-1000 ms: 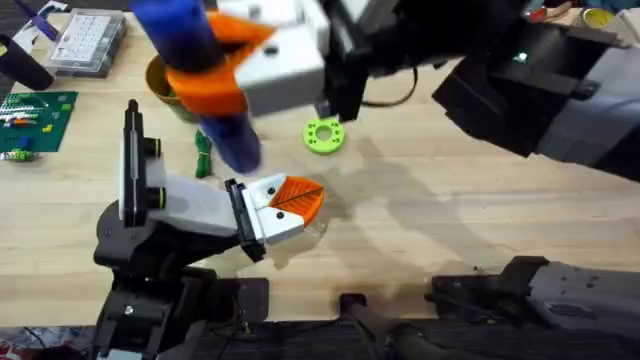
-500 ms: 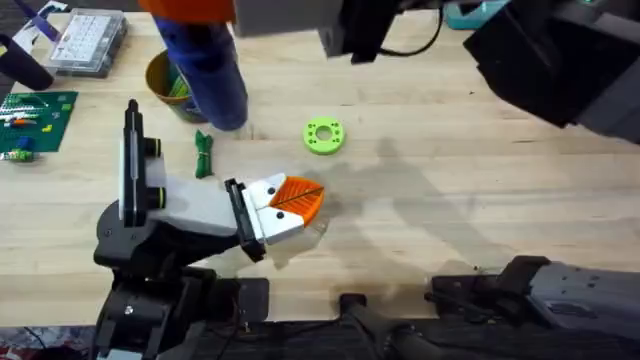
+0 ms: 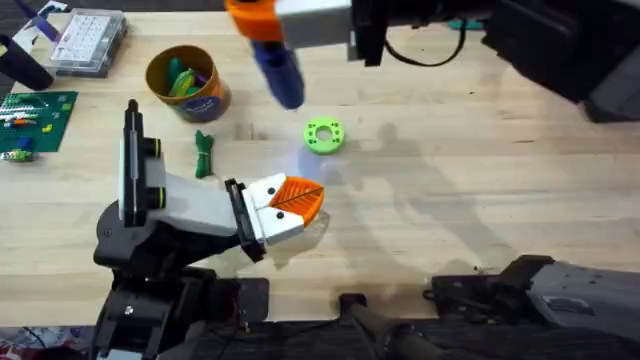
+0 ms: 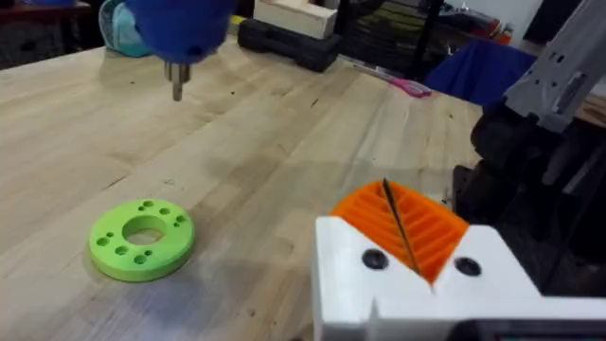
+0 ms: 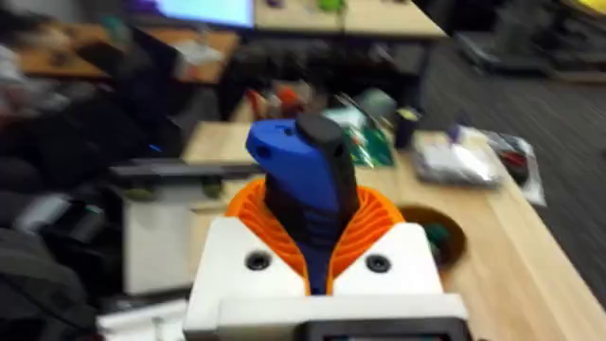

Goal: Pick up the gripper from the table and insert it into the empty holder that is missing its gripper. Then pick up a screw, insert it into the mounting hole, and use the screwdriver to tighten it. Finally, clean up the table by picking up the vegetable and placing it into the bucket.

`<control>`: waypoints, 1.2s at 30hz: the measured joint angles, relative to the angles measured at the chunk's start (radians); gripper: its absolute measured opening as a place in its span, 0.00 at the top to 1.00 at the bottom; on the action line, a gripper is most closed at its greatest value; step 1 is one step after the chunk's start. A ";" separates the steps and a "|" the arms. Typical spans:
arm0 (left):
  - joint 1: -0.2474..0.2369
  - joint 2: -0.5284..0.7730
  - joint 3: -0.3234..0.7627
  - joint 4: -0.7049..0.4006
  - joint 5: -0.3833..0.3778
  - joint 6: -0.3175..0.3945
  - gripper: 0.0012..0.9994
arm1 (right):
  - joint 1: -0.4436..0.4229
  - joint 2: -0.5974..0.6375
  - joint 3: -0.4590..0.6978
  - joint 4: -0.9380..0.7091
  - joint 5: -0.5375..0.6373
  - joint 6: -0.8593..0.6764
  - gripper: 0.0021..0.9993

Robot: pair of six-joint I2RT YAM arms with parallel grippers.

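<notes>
Pale wood-grain table (image 3: 480, 160), matt; screwdriver (image 3: 276, 68) handle smooth blue plastic, tip seemingly dark metal; ring (image 4: 142, 238) matt green plastic.

Lighting even and bright; soft shadows on the table (image 3: 450, 200) suggest overhead sources. Right wrist view heavily motion-blurred; the screwdriver (image 3: 275, 65) appears slightly smeared overhead.

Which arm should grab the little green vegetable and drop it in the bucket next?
Left, probably. Its tool holds nothing and sits near the vegetable, on the same side as the bucket. The right tool is shut on the screwdriver, so it would have to set that down first.
</notes>
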 joint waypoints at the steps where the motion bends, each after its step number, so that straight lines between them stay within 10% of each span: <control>1: 0.000 0.000 0.000 0.000 0.000 0.000 0.98 | -0.011 0.000 0.000 -0.027 0.018 -0.029 0.93; 19: 0.000 0.000 0.000 0.000 0.000 0.000 0.98 | -0.126 0.195 0.000 -0.191 0.623 -0.676 0.93; 36: 0.000 0.000 0.000 0.000 0.000 0.000 0.98 | -0.265 0.506 0.000 -0.011 0.824 -0.999 0.93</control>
